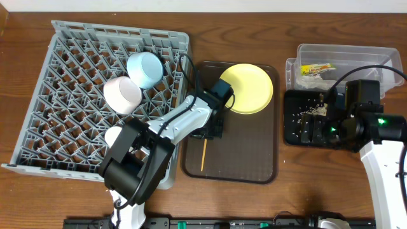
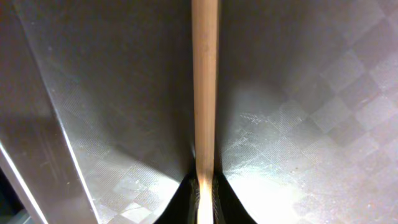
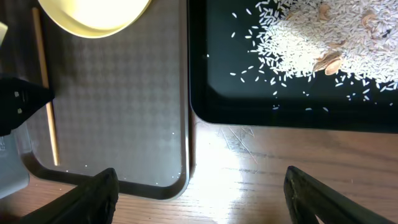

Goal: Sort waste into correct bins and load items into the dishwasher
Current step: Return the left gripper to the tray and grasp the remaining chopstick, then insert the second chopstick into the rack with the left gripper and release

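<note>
One thin wooden chopstick [image 2: 204,87] in tight jaws of left gripper [image 2: 205,190]; right gripper [image 3: 199,193] jaws wide.

The chopstick [image 2: 204,93] is tan, the plate [image 1: 250,88] yellow-green, the checkered tray [image 1: 248,146] brown.

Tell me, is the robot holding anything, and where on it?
The left jaws pinch a chopstick near its middle; the right jaws hold nothing.
</note>
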Controlling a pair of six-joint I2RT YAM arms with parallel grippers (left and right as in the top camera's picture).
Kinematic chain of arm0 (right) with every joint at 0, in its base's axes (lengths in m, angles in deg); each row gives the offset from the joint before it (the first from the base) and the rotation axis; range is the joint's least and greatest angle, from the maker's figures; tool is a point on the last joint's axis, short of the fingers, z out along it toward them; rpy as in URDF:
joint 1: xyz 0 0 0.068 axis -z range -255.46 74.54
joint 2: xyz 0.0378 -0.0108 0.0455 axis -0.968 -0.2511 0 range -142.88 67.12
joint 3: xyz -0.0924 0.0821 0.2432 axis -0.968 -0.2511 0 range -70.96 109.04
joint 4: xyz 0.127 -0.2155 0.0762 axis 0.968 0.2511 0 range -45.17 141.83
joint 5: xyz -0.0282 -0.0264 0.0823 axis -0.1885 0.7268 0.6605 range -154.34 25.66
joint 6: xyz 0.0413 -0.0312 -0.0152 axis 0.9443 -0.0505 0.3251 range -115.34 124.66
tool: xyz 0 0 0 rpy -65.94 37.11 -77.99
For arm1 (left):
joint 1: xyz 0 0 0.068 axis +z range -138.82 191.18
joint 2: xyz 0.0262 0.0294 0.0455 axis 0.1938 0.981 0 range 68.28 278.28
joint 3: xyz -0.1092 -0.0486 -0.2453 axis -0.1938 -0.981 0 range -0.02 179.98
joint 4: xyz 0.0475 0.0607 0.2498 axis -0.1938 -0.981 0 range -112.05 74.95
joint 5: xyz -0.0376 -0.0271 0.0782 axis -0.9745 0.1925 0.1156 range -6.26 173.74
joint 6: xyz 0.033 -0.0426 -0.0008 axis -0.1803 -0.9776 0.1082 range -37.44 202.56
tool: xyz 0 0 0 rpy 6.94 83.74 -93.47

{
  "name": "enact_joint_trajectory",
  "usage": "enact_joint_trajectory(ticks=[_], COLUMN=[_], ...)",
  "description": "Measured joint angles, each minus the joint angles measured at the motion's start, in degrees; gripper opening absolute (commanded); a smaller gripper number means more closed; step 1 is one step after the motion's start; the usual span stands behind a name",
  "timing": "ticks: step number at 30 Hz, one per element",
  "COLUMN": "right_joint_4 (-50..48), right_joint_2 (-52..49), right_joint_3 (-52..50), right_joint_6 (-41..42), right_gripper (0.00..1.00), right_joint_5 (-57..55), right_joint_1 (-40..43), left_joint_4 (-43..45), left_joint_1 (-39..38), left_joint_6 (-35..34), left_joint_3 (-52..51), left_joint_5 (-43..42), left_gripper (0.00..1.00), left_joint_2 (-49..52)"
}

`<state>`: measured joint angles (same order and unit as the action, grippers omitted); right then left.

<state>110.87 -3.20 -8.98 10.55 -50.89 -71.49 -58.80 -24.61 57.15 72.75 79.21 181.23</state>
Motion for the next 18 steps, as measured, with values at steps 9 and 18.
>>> enact_joint_trajectory(ticks=[9, 18], right_joint_4=[0.17, 0.17], right_joint_2=[0.0, 0.0], right_joint_3=[0.0, 0.0], right_joint_6=[0.0, 0.0], right_gripper=[0.83, 0.83], right_joint_5=[0.0, 0.0], right_joint_1=[0.0, 0.0], left_joint_4=[-3.32, -5.55], left_joint_1=[1.03, 6.86], left_joint_6=[2.62, 6.49], left_joint_3=[0.17, 0.31], left_joint_5=[0.48, 1.05], left_gripper=[0.06, 0.06], left_joint_2=[-0.7, -17.49])
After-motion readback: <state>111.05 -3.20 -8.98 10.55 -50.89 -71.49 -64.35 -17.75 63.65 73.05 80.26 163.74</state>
